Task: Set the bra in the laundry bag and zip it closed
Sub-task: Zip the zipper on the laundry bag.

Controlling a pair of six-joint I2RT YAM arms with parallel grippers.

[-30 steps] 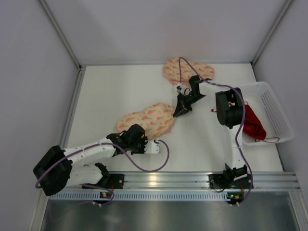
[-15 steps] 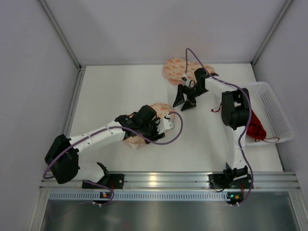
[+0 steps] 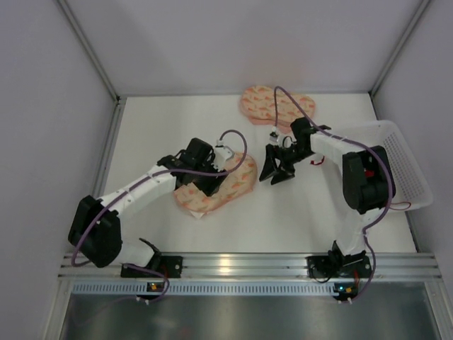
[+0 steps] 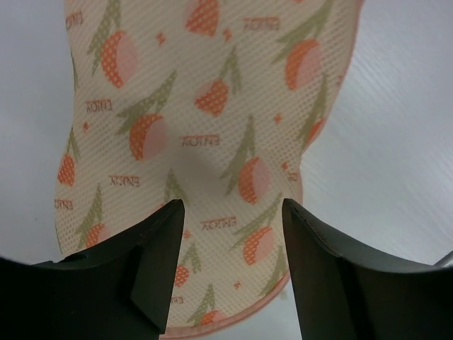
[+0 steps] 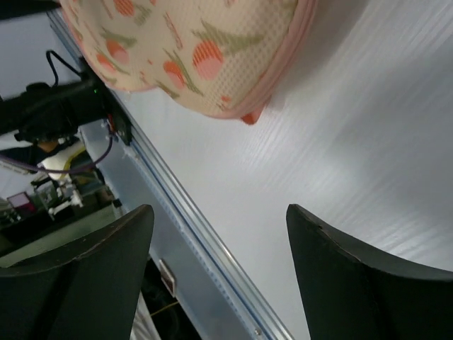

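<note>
Where the left arm (image 3: 138, 190) crosses, the laundry bag (image 3: 241, 183) is partly hidden.

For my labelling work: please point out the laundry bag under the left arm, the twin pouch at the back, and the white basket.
laundry bag (image 3: 241, 184), top view, right lobe.
twin pouch (image 3: 255, 102), top view, left lobe.
white basket (image 3: 407, 166), top view, right mesh wall.
</note>
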